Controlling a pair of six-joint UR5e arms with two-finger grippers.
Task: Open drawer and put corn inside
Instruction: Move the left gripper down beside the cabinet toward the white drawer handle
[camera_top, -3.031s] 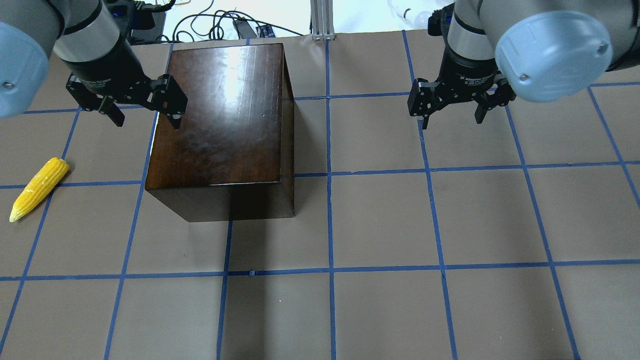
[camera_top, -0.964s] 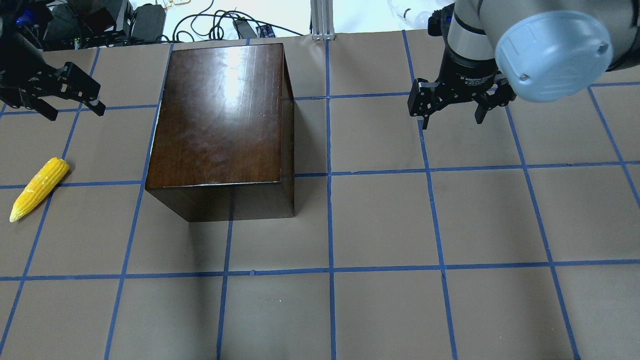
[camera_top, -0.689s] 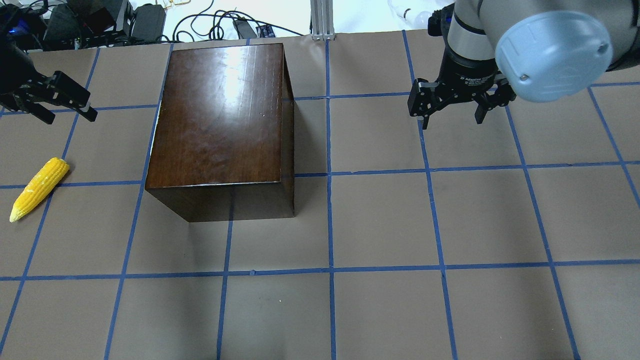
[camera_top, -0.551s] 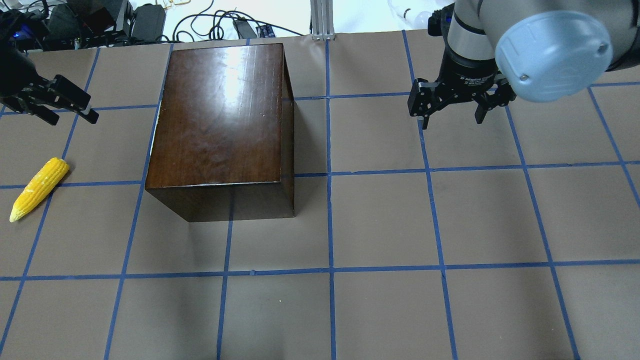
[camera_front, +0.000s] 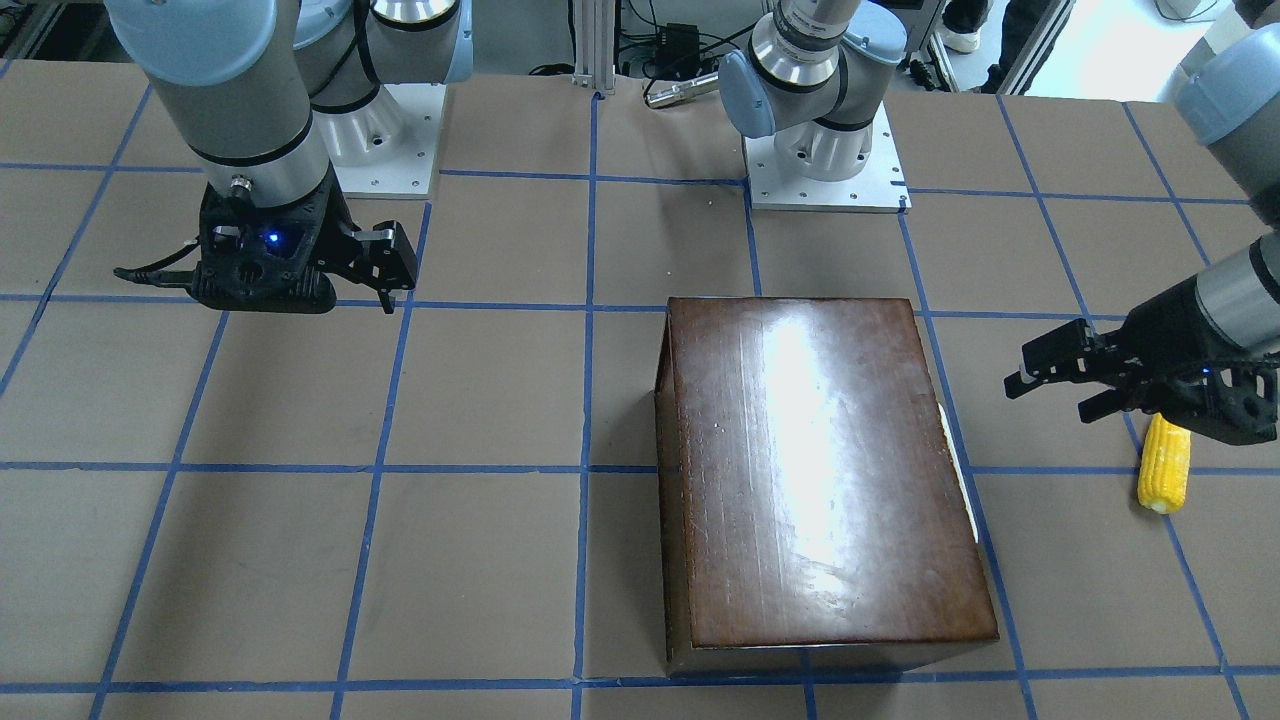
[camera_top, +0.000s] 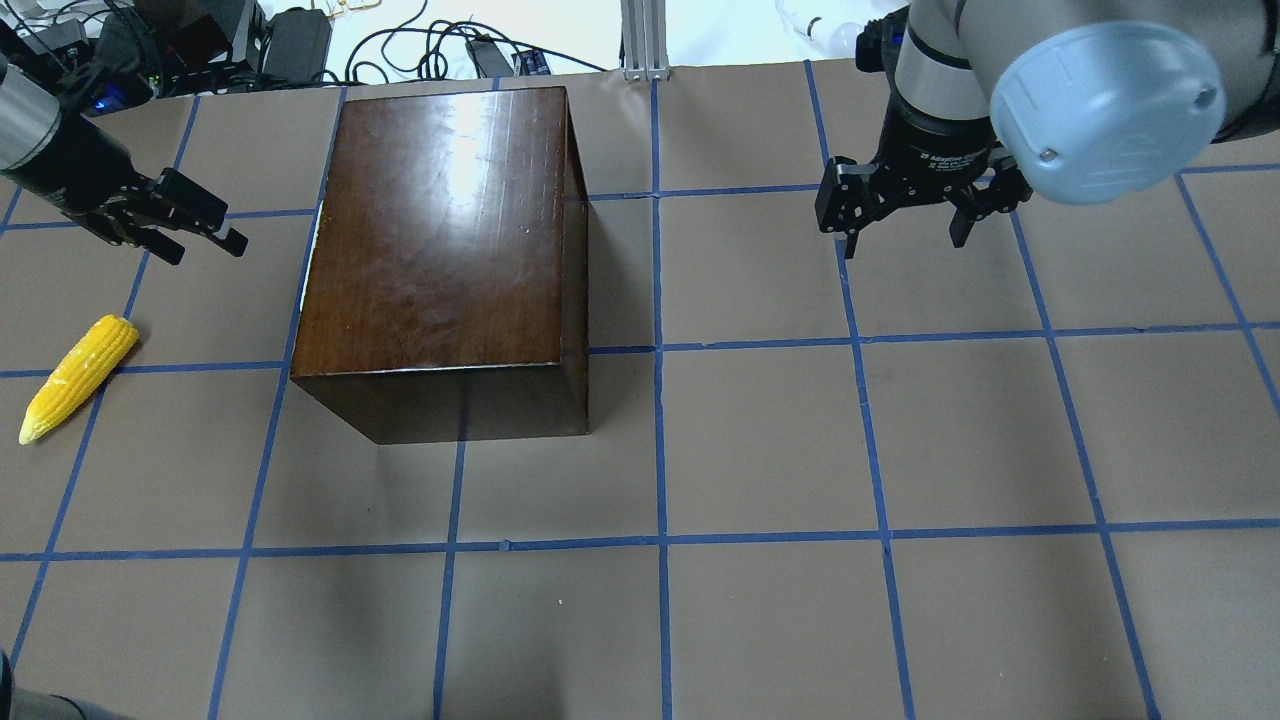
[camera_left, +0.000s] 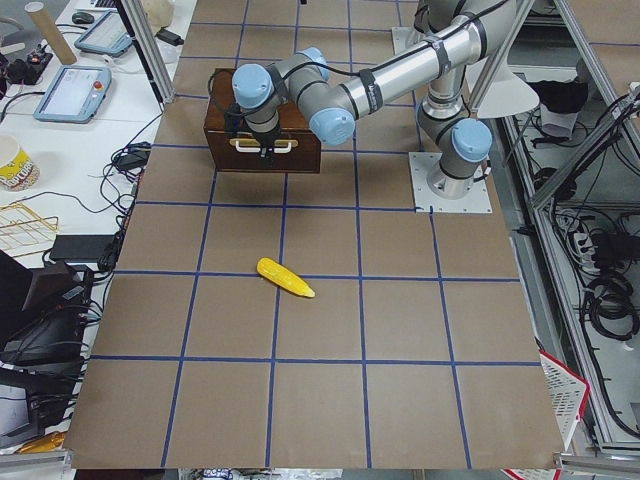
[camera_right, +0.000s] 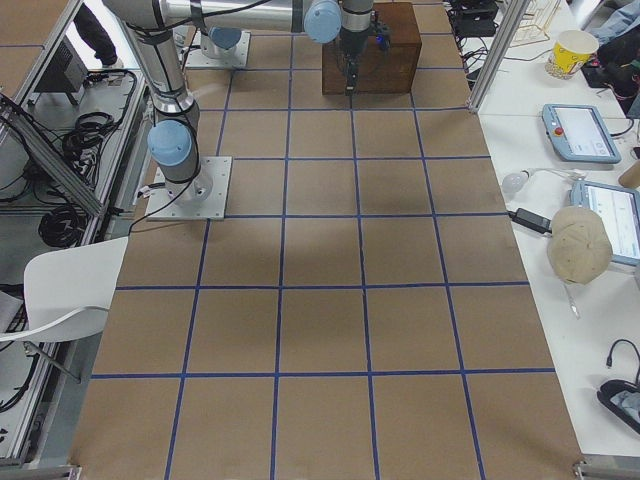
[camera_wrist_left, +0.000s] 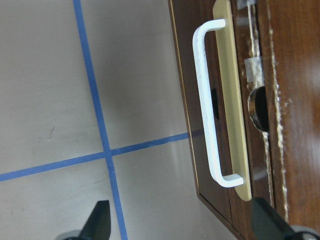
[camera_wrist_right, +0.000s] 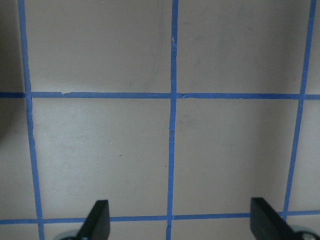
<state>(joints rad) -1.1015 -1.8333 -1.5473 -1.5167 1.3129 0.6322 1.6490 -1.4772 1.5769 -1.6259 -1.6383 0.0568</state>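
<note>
Overhead, a glossy dark box stands on the brown table, which is gridded with blue tape. The left pincer hangs just off the box's left side, pointing mostly down, jaws spread wide and empty. The corn lies flat on the table farther out to the left and a little nearer the robot. It is well apart from the box, with its tip toward the robot. The right pincer hangs over bare table well to the box's right, jaws also wide, gripping nothing.

From across the table, the left pincer's black body covers the corn's tip end, so just the blunt end shows.

From the left end, the drawer shows as the box's dark front and looks shut. The left wrist hangs in front of the middle of its handle. A white side table carries tablets and a paper cup.

From the right end, the right pincer hangs between the camera and the box, hiding a strip of its side. A cap lies on the side table, and a white chair stands near the robot's base.

The left wrist camera shows the white handle on a pale plate straight ahead. It sits within the span of the two wide-set fingertips and apart from both.

The right wrist camera shows taped table beneath its wide-set fingertips.
</note>
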